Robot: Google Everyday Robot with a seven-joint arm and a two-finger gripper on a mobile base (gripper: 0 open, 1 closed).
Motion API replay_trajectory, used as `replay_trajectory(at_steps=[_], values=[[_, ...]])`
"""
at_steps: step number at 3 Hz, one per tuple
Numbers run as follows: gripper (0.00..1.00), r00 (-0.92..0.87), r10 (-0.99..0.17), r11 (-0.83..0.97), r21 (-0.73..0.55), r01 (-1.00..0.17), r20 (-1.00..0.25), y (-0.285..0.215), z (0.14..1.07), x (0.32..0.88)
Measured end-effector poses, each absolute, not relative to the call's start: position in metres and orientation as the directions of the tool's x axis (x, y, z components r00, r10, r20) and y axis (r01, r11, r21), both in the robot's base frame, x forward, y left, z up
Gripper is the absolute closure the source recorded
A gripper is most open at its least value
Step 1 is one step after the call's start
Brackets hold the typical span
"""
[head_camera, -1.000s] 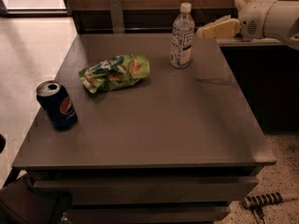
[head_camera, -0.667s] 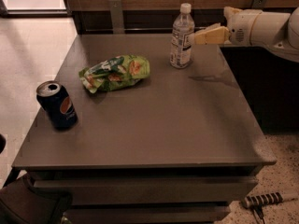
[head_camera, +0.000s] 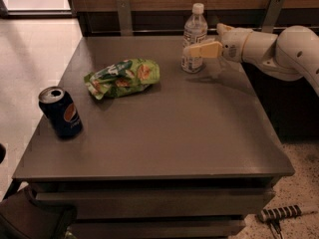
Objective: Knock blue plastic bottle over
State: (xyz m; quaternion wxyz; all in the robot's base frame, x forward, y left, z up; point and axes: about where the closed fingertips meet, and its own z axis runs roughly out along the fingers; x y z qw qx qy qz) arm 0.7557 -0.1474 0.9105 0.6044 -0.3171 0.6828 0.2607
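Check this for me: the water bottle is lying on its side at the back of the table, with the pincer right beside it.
One thing is wrong: the water bottle stands upright, not on its side. The camera view shows it at the back of the table, with the pincer right beside it, at the height of the label.
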Motion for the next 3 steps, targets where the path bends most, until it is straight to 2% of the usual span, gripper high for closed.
replay_trajectory(at_steps=[1,3], values=[[0.17,-0.071,-0.116,0.659,-0.023,-0.751,-0.991,-0.1443,0.9083,0.7565],[0.64,-0.071,-0.114,0.652,-0.021,-0.758,-0.991,-0.1375,0.9073,0.7572]])
